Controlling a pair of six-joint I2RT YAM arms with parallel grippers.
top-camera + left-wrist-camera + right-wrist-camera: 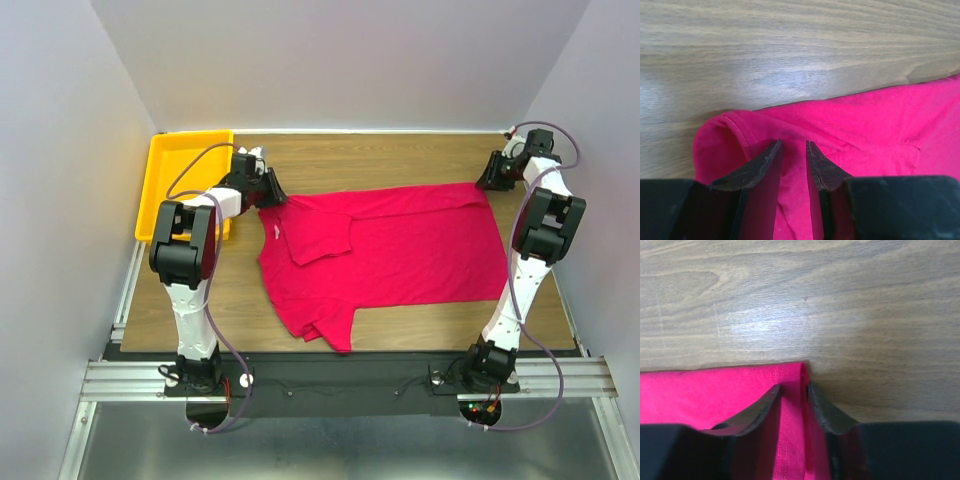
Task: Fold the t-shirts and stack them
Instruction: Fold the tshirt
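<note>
Looking from above, we see the t-shirt (400, 245) spread on the counter (380, 155). Its long axis runs from left to right, with the collar end toward the left arm and the hem end toward the right arm. The left tool (794, 145) sits at the far left corner of the cloth and the right tool (794, 387) at the far right corner, so each arm is nearest to its own end. From both tools the body of the shirt lies toward the arm bases. The left tool is closed to a narrow gap with red cloth between its fingers, next to a rounded fold at the edge. The right tool is equally narrow, and a ridge of the hem stands between its fingers, but we judge that neither has pinched the far edge yet. The coming move is probably to close the right tool briefly at this far edge and then open it again. Bare wood is open beyond the far edge. On the near side one sleeve lies close to the counter's border, and the yellow tray (165, 160) stands just beside the left arm.
</note>
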